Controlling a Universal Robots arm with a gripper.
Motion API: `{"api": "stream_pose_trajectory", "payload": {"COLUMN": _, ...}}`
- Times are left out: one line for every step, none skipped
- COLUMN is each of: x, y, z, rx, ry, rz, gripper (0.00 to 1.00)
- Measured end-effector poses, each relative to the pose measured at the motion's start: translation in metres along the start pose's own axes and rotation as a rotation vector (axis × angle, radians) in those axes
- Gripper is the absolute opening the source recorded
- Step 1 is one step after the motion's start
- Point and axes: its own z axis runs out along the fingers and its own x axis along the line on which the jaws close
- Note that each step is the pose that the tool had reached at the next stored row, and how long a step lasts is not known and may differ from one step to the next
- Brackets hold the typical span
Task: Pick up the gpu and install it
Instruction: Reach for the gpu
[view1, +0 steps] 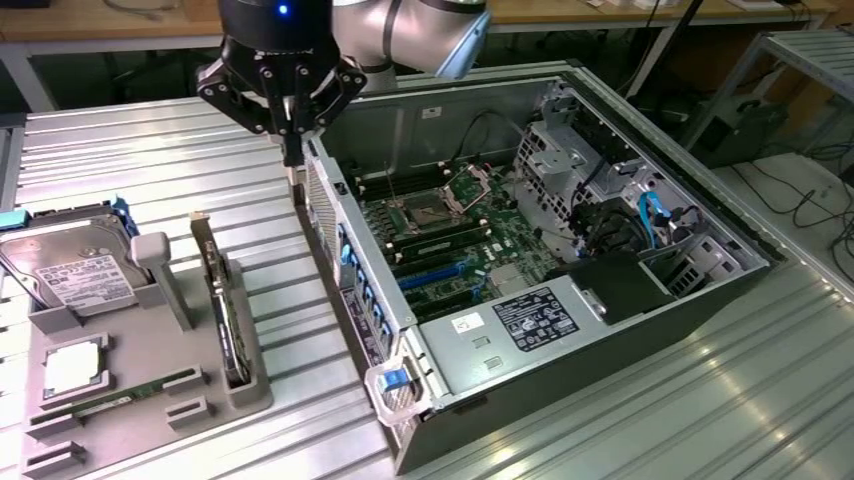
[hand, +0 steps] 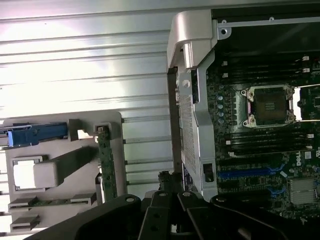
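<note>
Gripper (view1: 286, 152) shut, seemingly empty, close over case (view1: 324, 215) rear wall; a descent could strike it; gpu (view1: 220, 300) upright along holder's (view1: 260, 395) case-side edge, ungrasped.

The gpu (hand: 106, 165) upright in grey holder (hand: 119, 150), near open computer case (hand: 197, 100) on ribbed metal table (hand: 85, 65).

There are one open computer case (view1: 534, 390), one motherboard (view1: 447, 235) with one CPU socket (hand: 270, 102), one grey holder tray (view1: 134, 428), one hard drive (view1: 60, 265), one gpu (view1: 230, 330), one green memory stick (view1: 120, 393) and one silver processor chip (view1: 74, 362).
</note>
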Motion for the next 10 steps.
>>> {"api": "stream_pose_trajectory", "payload": {"x": 0.002, "y": -0.0002, "z": 0.0, "rx": 0.0, "ry": 0.0, "rz": 0.0, "gripper": 0.11}}
{"api": "stream_pose_trajectory", "payload": {"x": 0.003, "y": -0.0003, "z": 0.0, "rx": 0.0, "ry": 0.0, "rz": 0.0, "gripper": 0.11}}
{"api": "stream_pose_trajectory", "payload": {"x": 0.005, "y": -0.0004, "z": 0.0, "rx": 0.0, "ry": 0.0, "rz": 0.0, "gripper": 0.11}}
{"api": "stream_pose_trajectory", "payload": {"x": 0.006, "y": -0.0005, "z": 0.0, "rx": 0.0, "ry": 0.0, "rz": 0.0, "gripper": 0.11}}
{"api": "stream_pose_trajectory", "payload": {"x": 0.008, "y": -0.0007, "z": 0.0, "rx": 0.0, "ry": 0.0, "rz": 0.0, "gripper": 0.11}}
{"api": "stream_pose_trajectory", "payload": {"x": 0.009, "y": -0.0008, "z": -0.0001, "rx": 0.0001, "ry": 0.0001, "rz": 0.0, "gripper": 0.11}}
{"api": "stream_pose_trajectory", "payload": {"x": 0.011, "y": -0.001, "z": -0.0001, "rx": 0.0001, "ry": 0.0001, "rz": 0.0, "gripper": 0.11}}
{"api": "stream_pose_trajectory", "payload": {"x": 0.012, "y": -0.0011, "z": 0.0, "rx": 0.0, "ry": 0.0, "rz": 0.0, "gripper": 0.11}}
{"api": "stream_pose_trajectory", "payload": {"x": 0.014, "y": -0.0013, "z": -0.0001, "rx": 0.0001, "ry": 0.0001, "rz": 0.0, "gripper": 0.11}}
{"api": "stream_pose_trajectory", "payload": {"x": 0.016, "y": -0.0015, "z": -0.0001, "rx": 0.0, "ry": 0.0001, "rz": 0.0, "gripper": 0.11}}
